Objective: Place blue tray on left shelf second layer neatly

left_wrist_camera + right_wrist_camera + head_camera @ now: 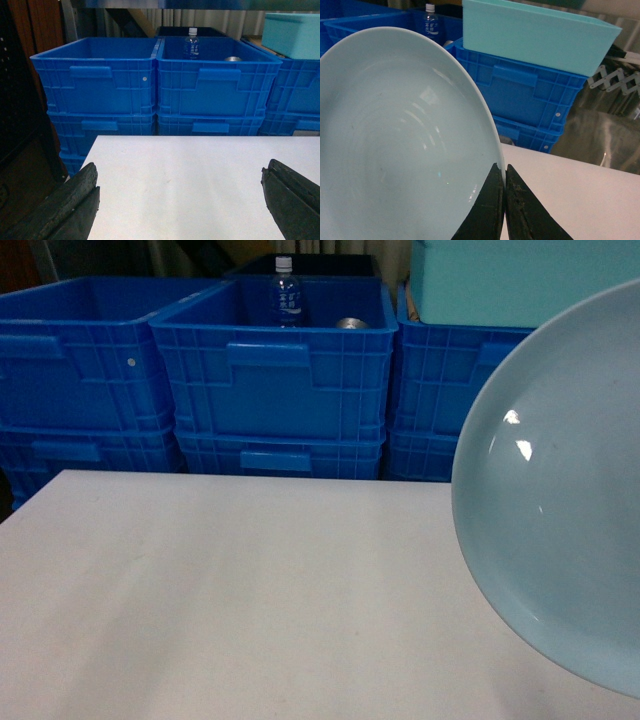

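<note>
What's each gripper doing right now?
Left gripper: open, empty, over the table.
Right gripper: shut on the blue tray rim.

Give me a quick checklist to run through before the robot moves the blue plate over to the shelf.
1. Grip on the blue tray: ok. The right hand is pinched shut on its rim.
2. Tray clear of the white table: ok. It is lifted and tilted, filling the right of the head view.
3. Left hand free: ok. It is open and empty above the table.
4. Left shelf in sight: not ok. No view shows the steel rack, so the second layer cannot be checked.
5. Obstacles ahead: not ok. Stacked blue crates stand just behind the table, one holding a bottle.
6. Grip depth on the rim: cannot tell.
</note>
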Tool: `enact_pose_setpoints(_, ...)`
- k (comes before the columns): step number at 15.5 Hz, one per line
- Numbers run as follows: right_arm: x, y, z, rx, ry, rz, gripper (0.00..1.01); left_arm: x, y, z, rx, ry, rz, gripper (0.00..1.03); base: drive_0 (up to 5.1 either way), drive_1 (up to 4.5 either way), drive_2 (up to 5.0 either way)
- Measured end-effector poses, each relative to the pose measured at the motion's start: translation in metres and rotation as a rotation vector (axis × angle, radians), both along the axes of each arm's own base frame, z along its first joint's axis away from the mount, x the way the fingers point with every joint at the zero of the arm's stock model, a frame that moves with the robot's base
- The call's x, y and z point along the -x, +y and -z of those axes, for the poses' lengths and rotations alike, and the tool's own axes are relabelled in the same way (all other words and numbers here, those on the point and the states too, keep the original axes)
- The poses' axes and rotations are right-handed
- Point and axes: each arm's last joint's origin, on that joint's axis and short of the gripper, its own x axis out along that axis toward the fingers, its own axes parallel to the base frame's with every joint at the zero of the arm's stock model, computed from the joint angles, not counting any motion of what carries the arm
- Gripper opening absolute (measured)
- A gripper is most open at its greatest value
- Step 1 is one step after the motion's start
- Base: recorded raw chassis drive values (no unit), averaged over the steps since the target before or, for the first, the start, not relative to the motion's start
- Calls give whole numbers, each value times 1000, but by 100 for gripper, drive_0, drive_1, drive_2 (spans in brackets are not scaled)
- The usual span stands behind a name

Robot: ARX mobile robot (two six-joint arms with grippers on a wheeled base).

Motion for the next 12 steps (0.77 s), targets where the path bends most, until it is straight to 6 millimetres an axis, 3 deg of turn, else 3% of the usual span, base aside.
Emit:
enact_pose_setpoints(2,0,0,-3,-2,-32,8,2,0,0,0,0,0,0,98,0,0,0)
enact_pose_setpoints(4,-10,-21,5,-47,-5,94,2,0,0,0,0,0,0,98,0,0,0)
enact_pose_setpoints(12,-9,-20,-3,-114,-87,80,2,0,0,0,0,0,0,98,0,0,0)
